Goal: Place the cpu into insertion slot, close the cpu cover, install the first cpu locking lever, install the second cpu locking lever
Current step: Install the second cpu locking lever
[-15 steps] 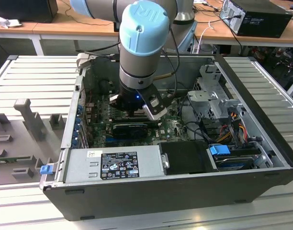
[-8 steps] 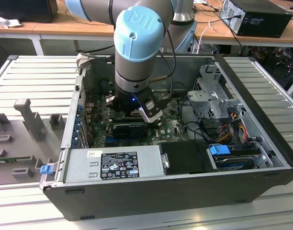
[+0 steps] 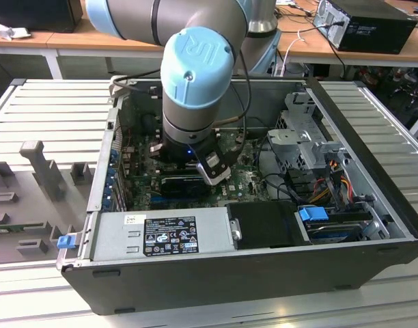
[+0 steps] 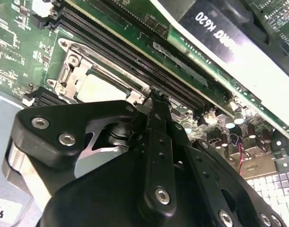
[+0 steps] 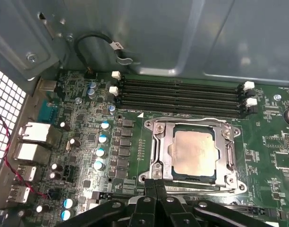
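Seemingly shut gripper beside cpu cover

The setting is a robotics lab or electronics workshop. An open desktop computer case lies on a worktable of ribbed aluminium profiles, its green motherboard and power supply exposed. An industrial robot arm with grey tubes and blue joint caps reaches down into the case. Beside the case, on the exterior view's left, grey fixtures stand on the profiles. Behind the case stand wooden benches, one carrying another black computer with trailing cables.
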Controlling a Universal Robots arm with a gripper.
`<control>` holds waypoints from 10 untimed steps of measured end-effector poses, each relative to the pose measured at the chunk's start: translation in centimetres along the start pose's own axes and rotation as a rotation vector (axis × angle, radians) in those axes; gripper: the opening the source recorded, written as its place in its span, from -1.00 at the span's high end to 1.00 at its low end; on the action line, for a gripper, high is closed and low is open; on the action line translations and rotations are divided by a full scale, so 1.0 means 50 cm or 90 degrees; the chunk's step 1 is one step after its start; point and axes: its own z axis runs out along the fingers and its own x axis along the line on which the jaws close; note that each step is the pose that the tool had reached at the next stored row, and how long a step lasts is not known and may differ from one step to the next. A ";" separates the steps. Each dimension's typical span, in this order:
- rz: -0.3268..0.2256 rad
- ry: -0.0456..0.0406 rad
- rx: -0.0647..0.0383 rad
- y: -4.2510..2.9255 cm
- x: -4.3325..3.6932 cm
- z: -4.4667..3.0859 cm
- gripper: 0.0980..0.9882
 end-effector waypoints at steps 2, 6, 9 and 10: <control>0.000 -0.0002 -0.001 -0.001 0.000 0.003 0.98; 0.000 -0.0004 -0.003 -0.004 0.000 0.010 0.98; 0.000 -0.0008 -0.008 -0.003 0.001 0.012 0.98; 0.000 -0.0011 -0.011 -0.003 0.001 0.013 0.98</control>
